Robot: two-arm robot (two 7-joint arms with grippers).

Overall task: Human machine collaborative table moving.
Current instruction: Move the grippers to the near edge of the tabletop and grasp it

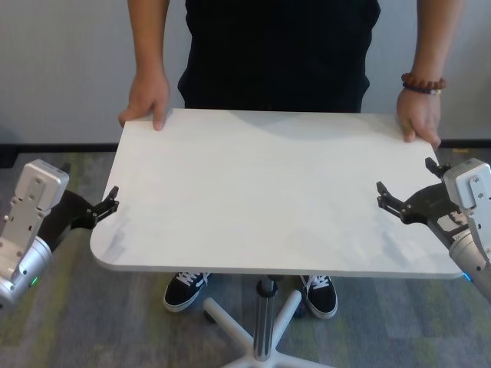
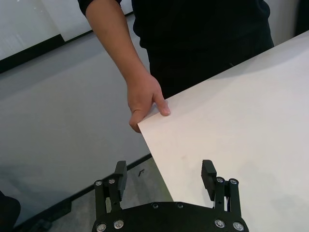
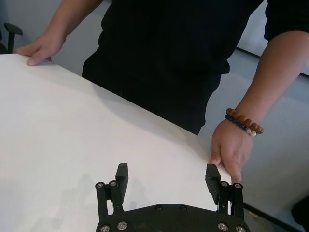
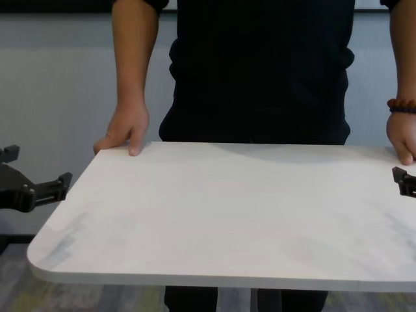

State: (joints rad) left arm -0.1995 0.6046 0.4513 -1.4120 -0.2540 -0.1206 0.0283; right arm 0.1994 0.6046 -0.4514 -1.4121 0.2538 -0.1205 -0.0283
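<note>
An office or lab test room, seen from our side of the table

We face a plain pale wall [image 1: 69, 69] with a dark skirting strip [image 2: 29, 60] along its foot, and grey carpet [image 1: 115, 322] flecked with green underfoot. The white table [image 1: 268, 192] stands on a silver post [image 1: 265, 322] with a splayed white base, office-style, and the arm of a black chair [image 3: 12, 31] shows at the room's edge.

The large white rectangular worktop [image 1: 268, 192] lies between my left gripper [image 1: 110, 202] and my right gripper [image 1: 386, 201], each beside one side edge. Beyond both, the black-clad person [image 1: 280, 54] stands behind its far edge, hands on the far corners.
</note>
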